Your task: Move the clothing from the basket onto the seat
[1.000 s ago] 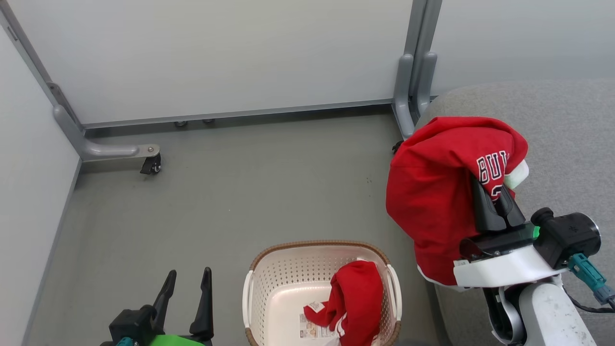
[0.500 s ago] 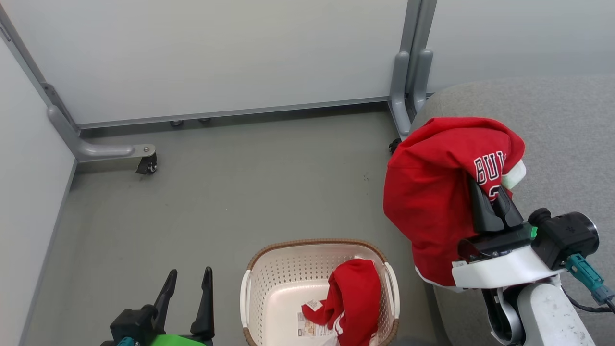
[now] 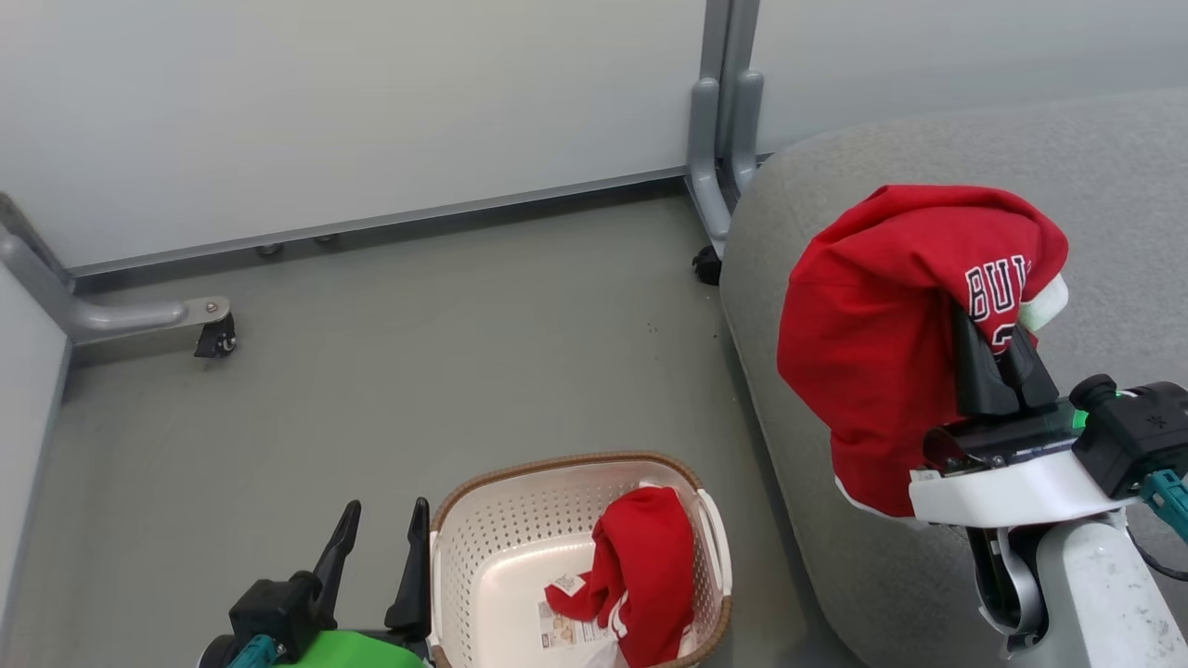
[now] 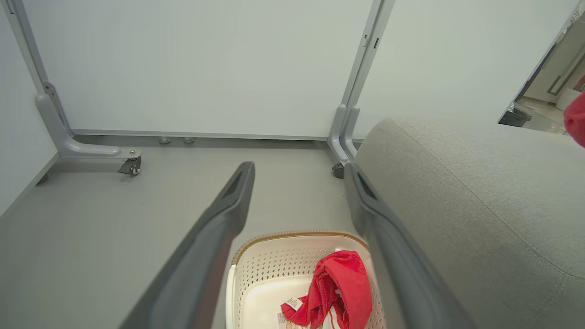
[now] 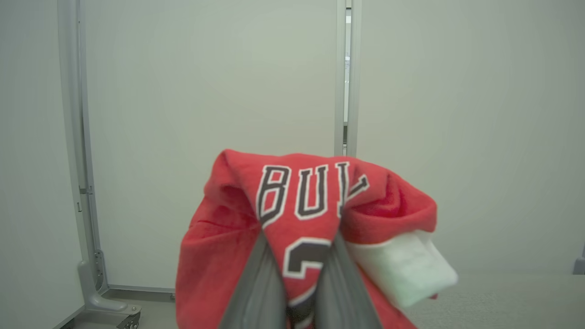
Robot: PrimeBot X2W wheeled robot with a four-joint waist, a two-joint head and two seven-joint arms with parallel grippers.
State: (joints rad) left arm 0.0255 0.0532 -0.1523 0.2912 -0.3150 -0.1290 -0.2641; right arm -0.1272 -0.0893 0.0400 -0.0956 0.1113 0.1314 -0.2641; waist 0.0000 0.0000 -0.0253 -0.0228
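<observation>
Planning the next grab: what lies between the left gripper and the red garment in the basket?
Head view: just the basket's white wall and floor lie between left gripper and red garment.

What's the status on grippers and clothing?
Right gripper shut on jersey, held up near the seat. Left gripper open beside basket. Second red garment in the basket. No obstruction seen.

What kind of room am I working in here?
Probably a staged test bay, not a home: plain partition panels on a wheeled foot, bare grey floor, one grey seat beside a basket.
</observation>
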